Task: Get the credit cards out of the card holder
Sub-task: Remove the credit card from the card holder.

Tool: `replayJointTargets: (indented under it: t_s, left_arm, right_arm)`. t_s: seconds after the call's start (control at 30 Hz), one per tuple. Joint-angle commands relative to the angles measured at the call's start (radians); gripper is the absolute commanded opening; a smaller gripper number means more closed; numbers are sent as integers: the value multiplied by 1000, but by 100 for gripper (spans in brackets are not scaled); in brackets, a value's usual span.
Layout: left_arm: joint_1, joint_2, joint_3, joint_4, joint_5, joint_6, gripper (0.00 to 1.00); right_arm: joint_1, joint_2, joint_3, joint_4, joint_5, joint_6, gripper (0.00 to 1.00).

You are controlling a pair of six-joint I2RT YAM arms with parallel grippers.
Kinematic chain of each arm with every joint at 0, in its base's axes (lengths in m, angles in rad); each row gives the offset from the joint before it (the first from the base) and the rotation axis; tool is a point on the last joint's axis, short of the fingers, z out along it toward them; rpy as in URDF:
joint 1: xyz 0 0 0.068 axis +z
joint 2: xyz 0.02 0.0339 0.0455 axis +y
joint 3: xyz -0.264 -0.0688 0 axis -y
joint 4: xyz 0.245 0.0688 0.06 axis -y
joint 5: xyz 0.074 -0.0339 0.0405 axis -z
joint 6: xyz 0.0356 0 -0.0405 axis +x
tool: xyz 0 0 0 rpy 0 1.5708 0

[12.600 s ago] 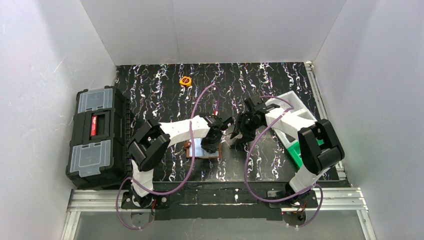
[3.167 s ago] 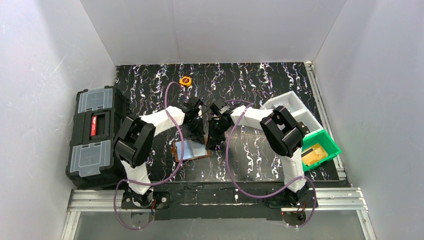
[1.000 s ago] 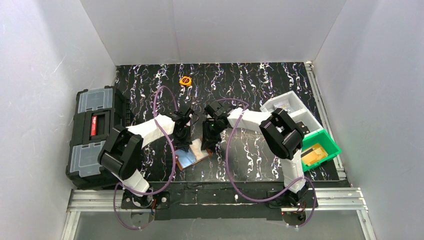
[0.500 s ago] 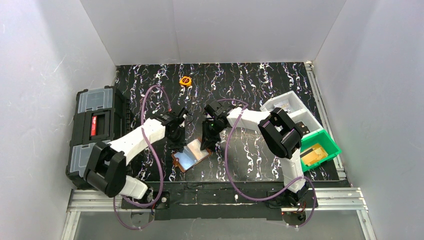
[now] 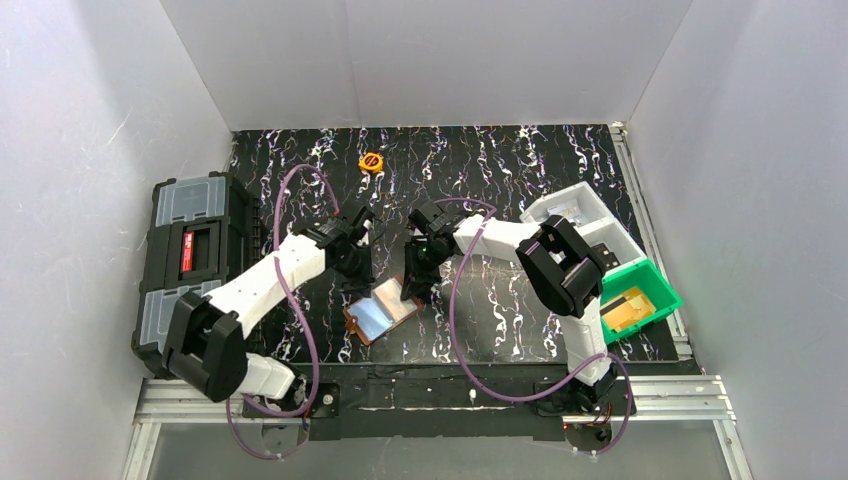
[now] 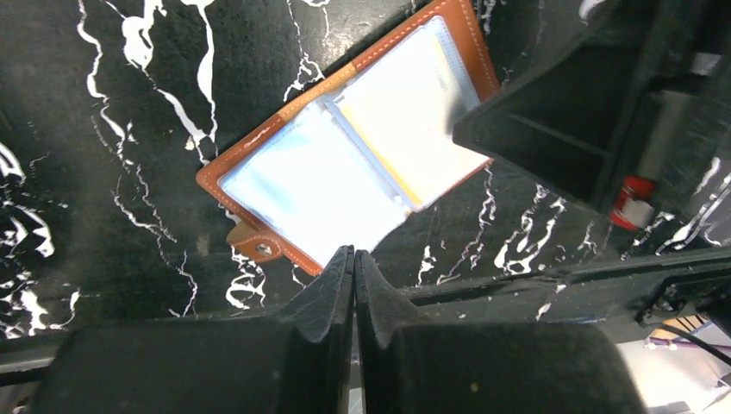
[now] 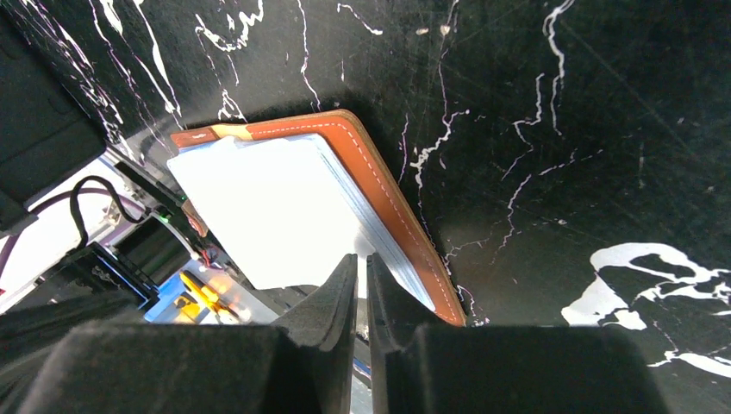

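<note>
The card holder point(image 5: 378, 313) lies open on the black marbled table, brown leather with glaring clear pockets. In the left wrist view the card holder point(image 6: 345, 168) shows a pale bluish card point(image 6: 297, 190) in one pocket and a pale cream card point(image 6: 422, 129) in the other. My right gripper point(image 5: 414, 289) stands at its right leaf. Its jaws point(image 7: 362, 259) are almost together on the edge of a glaring pocket page point(image 7: 259, 203) beside the leather cover point(image 7: 392, 203). My left gripper point(image 5: 357, 268) hovers off the holder's far-left side, shut point(image 6: 353, 254) and empty.
A black toolbox point(image 5: 190, 270) with grey lids stands at the left edge. At the right stand a white bin point(image 5: 580, 212) and a green bin point(image 5: 660, 285) with a tan card point(image 5: 628, 310) in it. A small round orange object point(image 5: 371, 161) lies far back.
My left arm has drawn back leftward off the card holder, gripper still shut. The holder has turned slightly, its left end swinging nearer. The right gripper has stayed at the right leaf.
</note>
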Motion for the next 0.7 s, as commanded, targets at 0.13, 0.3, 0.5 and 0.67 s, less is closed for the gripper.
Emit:
replayJointTargets:
  t_s: [0.13, 0.3, 0.5, 0.67]
  left_arm:
    - [6, 85, -183, 96, 9, -53, 0]
    - [6, 137, -232, 137, -20, -70, 0]
    - [5, 261, -205, 186, -71, -55, 0]
    - [6, 348, -129, 207, -78, -25, 0]
  right_arm:
    - [3, 18, -25, -52, 114, -15, 16]
    - [2, 10, -30, -57, 116, -16, 15]
    - [2, -13, -47, -55, 122, -18, 15]
    - [2, -41, -70, -52, 140, -18, 15]
